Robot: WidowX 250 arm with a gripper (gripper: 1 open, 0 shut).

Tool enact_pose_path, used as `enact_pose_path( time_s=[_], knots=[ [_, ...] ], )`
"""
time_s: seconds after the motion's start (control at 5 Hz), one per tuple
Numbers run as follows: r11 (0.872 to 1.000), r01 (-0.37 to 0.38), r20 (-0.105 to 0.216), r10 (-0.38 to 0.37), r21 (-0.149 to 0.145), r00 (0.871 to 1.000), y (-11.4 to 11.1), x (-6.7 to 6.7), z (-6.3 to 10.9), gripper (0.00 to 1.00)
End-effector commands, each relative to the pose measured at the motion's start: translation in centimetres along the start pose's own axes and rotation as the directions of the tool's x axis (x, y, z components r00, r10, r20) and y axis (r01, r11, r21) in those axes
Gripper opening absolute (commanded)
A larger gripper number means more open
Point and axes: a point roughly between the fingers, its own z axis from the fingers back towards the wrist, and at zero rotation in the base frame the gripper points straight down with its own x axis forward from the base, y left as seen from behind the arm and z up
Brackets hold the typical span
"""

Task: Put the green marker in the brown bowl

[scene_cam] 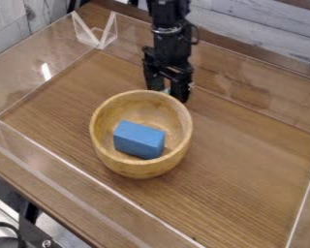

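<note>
The brown bowl (106, 155), round and light tan with thick walls, sits in the middle of the wooden tray floor. My black gripper (169, 88) hangs straight down just behind the bowl's far rim, fingers apart and open, tips close to the wood. The green marker is hidden behind the fingers; I cannot make it out.
A blue rectangular block (139, 139) lies inside the bowl. Clear plastic walls (28, 73) fence the wooden surface on all sides. A clear folded stand (96, 32) is at the back left corner. Bare wood stretches right of the bowl.
</note>
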Motion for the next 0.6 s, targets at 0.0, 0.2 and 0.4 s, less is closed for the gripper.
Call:
enact_pose_path(
  time_s=[0.0,0.2,0.4],
  knots=[
    [0.999,0.024,0.081,-0.027,0.046,0.996,-0.24,0.85,2.88,1.0],
    [0.998,0.032,0.082,-0.036,0.047,0.996,-0.41,1.01,2.77,1.0],
    [0.998,0.041,0.083,-0.045,0.047,0.996,-0.57,1.16,2.67,0.0]
  ],
)
